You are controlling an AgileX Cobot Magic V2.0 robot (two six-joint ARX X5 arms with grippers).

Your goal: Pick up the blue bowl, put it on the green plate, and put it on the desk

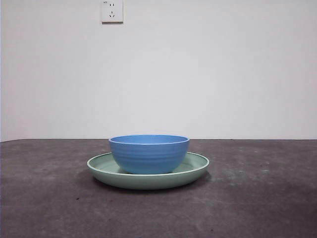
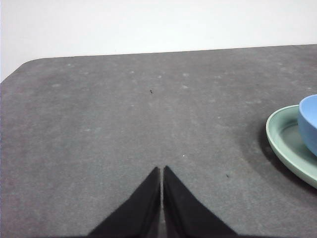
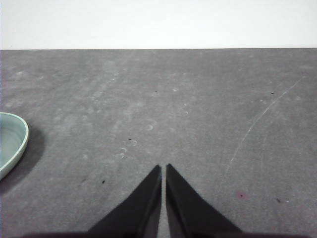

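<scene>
The blue bowl (image 1: pixel 149 153) stands upright inside the green plate (image 1: pixel 195 167), which rests on the desk (image 1: pixel 257 198) in the middle of the front view. In the left wrist view the plate (image 2: pixel 282 139) and a part of the bowl (image 2: pixel 309 121) show at the edge, well apart from my left gripper (image 2: pixel 162 168), which is shut and empty above bare desk. My right gripper (image 3: pixel 163 167) is shut and empty too, with only the plate's rim (image 3: pixel 20 141) showing far to the side. Neither arm shows in the front view.
A white wall rises behind the desk, with a socket (image 1: pixel 112 11) high up. The desk's rounded far corner (image 2: pixel 25 67) shows in the left wrist view. A faint scratch (image 3: pixel 257 124) marks the desk in the right wrist view.
</scene>
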